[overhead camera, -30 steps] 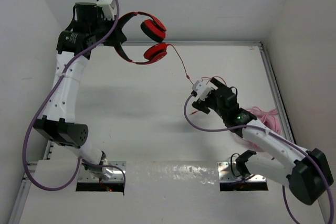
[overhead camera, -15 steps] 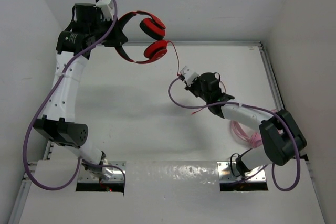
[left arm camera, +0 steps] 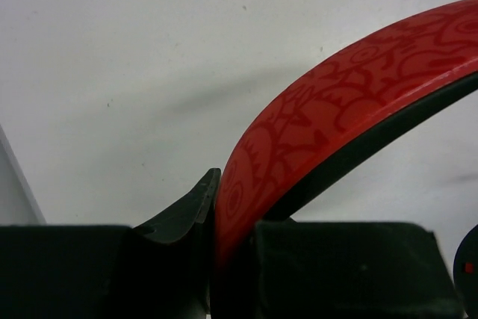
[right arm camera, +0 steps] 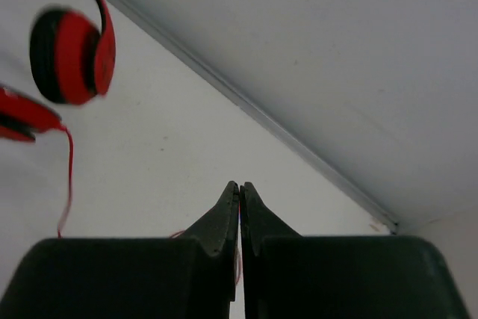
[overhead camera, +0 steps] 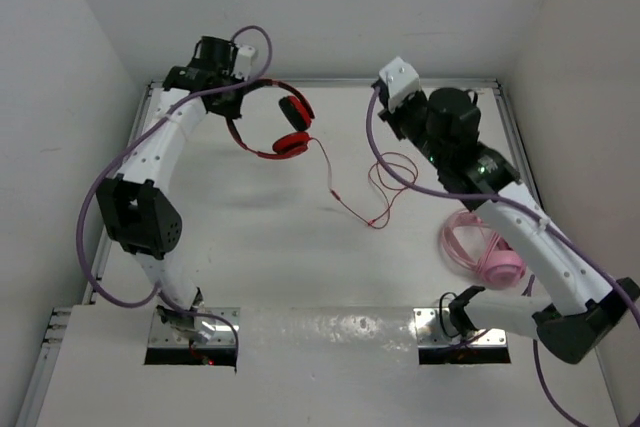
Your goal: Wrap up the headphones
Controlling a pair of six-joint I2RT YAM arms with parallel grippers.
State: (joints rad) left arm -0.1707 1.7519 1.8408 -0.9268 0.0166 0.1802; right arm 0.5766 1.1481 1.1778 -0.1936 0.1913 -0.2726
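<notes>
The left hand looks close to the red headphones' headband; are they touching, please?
Touching. The left wrist view shows the left hand shut on the headphones, their red band pinched between its fingers.

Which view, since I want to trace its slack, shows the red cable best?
Top external: the red cable runs whole from the earcup to its loose loops. Right wrist catches only a short stretch below the earcup and bits of the loops by the fingertips; left wrist shows just the headband.

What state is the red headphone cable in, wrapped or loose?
Loose: the cable trails from the headphones in open loops, none wound round them.
</notes>
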